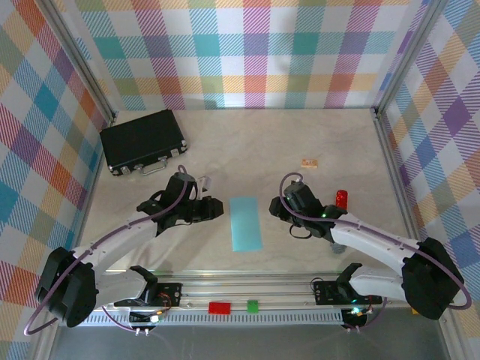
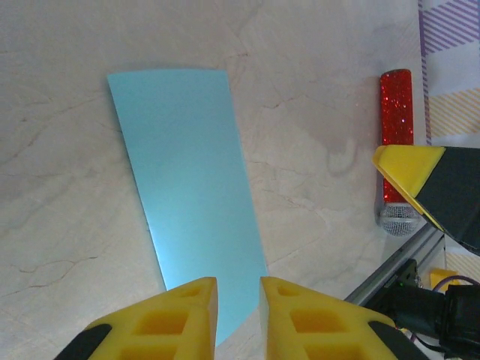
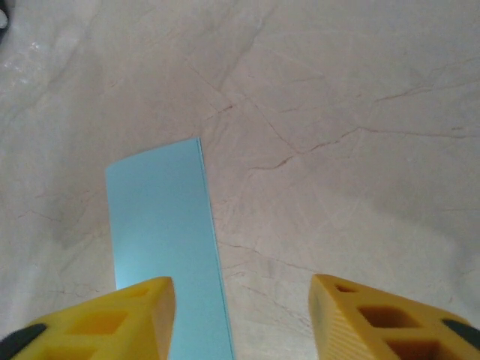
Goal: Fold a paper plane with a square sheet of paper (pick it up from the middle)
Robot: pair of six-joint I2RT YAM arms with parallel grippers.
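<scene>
The thin light turquoise-blue sheet of paper (image 1: 246,223), showing as a narrow rectangle, lies flat on the pale marbled table (image 1: 337,135), midway between its left and right edges and nearer the near edge. The left gripper (image 2: 238,285) sits at the paper's left long edge, its yellow fingers a narrow gap apart with nothing between them. The right gripper (image 3: 241,281), by the right long edge, has its fingers spread wide and empty.

Left gripper (image 1: 215,208): left of the sheet of paper (image 1: 246,223), jaws narrowly parted. Right gripper (image 1: 278,208): right of it, jaws wider, empty.
</scene>
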